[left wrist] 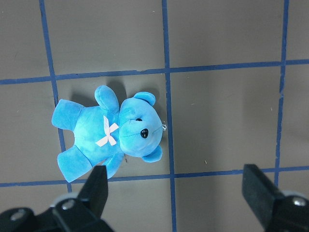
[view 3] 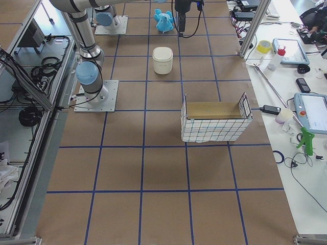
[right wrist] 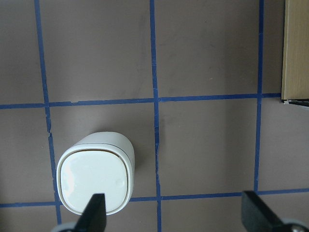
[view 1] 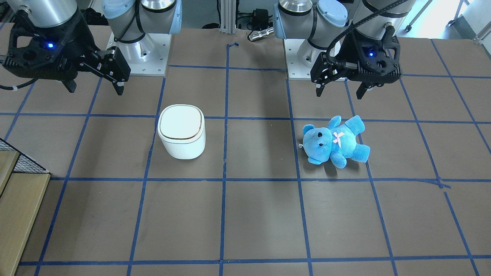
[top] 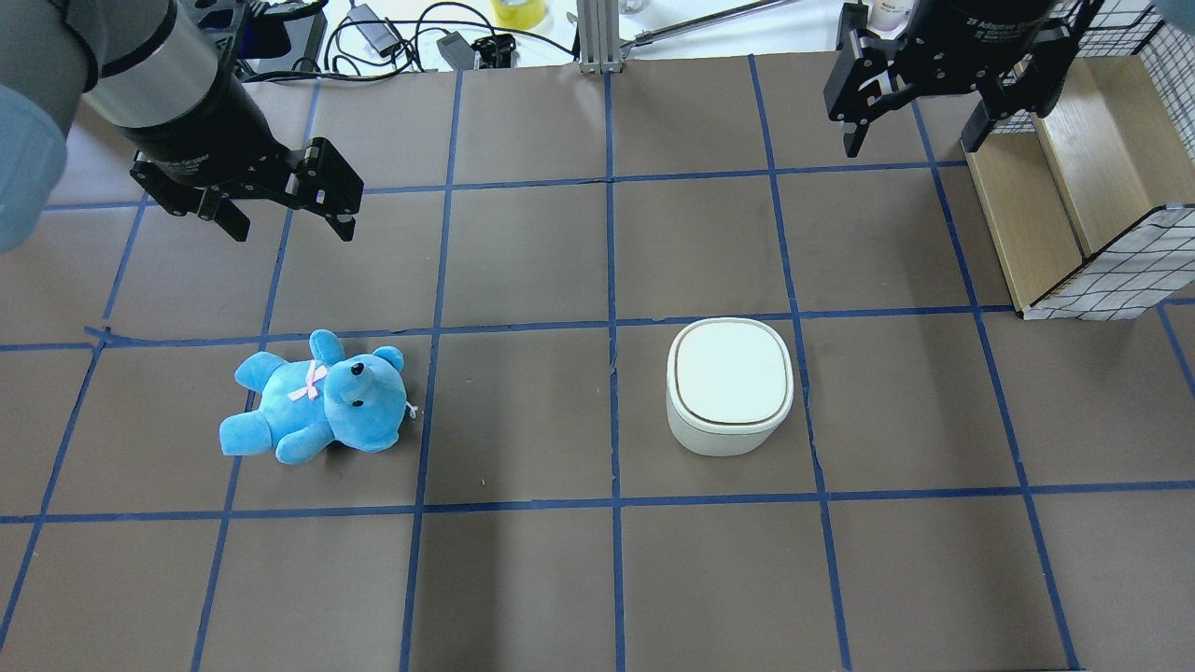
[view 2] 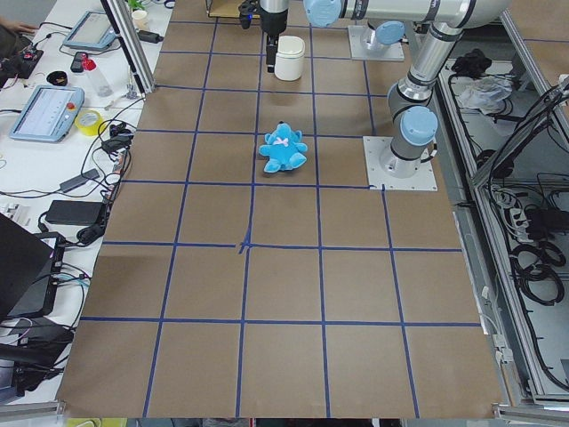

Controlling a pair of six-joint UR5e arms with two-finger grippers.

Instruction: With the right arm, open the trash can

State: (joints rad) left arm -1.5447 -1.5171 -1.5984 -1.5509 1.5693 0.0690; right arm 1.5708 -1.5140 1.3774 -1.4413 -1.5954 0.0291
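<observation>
Overhead exterior call: trash can point(top: 730, 387) shut, right gripper point(top: 910, 140) up and wide

Caught the trash can standing upright on the desk point(top: 523, 261), over on the robot's right half, among the blue tape lines point(top: 611, 271). Saw its lid point(top: 730, 371) lying flat and closed, flush with the thin dark rim. Tracked the right arm point(view 1: 42, 9) reaching in above the desk, with the right gripper hanging well apart from the can and the wire-sided wooden box point(top: 1074, 187). Read its fingers point(right wrist: 94, 215) as spread wide apart, gripping nothing. Looked down through the right wrist camera and got the can at lower left, with one fingertip overlapping its near edge in the picture and the other over bare desk. Could not tell from that view how high above the lid the fingertip hung.

Swung to the other side and found the left gripper point(top: 291, 231) hovering too, fingers apart and empty. Spotted a blue teddy bear point(top: 317, 401) lying on its back near it, pink bow on the chest, head turned toward the can, well apart from it. Checked the front-facing view and confirmed both grippers clear of the desk, blue lights on.
</observation>
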